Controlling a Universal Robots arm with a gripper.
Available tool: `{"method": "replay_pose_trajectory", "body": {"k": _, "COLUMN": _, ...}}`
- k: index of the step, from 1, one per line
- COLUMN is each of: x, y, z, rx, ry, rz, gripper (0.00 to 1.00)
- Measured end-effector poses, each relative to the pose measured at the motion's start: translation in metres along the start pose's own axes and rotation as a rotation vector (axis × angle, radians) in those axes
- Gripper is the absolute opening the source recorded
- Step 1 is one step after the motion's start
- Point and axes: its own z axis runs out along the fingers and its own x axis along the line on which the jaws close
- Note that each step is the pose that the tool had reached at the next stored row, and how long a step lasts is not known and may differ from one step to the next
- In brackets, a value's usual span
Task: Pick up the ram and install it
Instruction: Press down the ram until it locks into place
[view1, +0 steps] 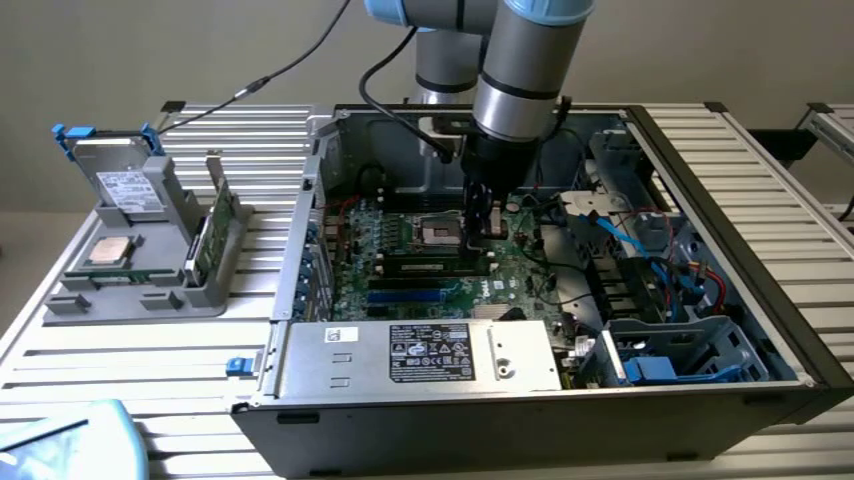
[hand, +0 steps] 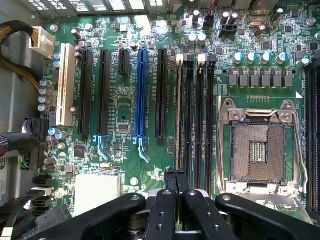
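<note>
RAM (hand: 179, 112) seated edge-on in its slot, closed gripper (hand: 176, 176) pressing atop it; off-centre force could leave one end unlatched

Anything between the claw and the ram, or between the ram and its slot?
Nothing visible. The ram already stands in its slot, and the shut claw is right over one end of it.

The open PC case (view1: 747, 300) rests on a slatted table (view1: 134, 380). The power supply (view1: 414, 355) sits at the case's 6 o'clock edge. The CPU socket (hand: 260, 150) lies at 1 o'clock of the blue slot (hand: 141, 90). At 9 o'clock of the case, a grey holder (view1: 134, 290) carries a silver drive (view1: 120, 175).
</note>
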Motion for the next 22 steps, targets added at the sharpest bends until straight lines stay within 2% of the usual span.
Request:
{"method": "replay_pose_trajectory", "body": {"k": 11, "x": 0.0, "y": -0.0003, "z": 0.0023, "rx": -0.0001, "ry": -0.0001, "rz": 0.0, "gripper": 0.1}}
{"method": "replay_pose_trajectory", "body": {"k": 14, "x": 0.0, "y": 0.0011, "z": -0.0008, "rx": 0.0002, "ry": -0.001, "rz": 0.0, "gripper": 0.1}}
{"method": "replay_pose_trajectory", "body": {"k": 17, "x": 0.0, "y": 0.0083, "z": -0.0011, "rx": -0.0001, "ry": -0.0004, "rz": 0.0, "gripper": 0.1}}
{"method": "replay_pose_trajectory", "body": {"k": 22, "x": 0.0, "y": 0.0254, "z": 0.0012, "rx": -0.0001, "ry": -0.0002, "rz": 0.0, "gripper": 0.1}}
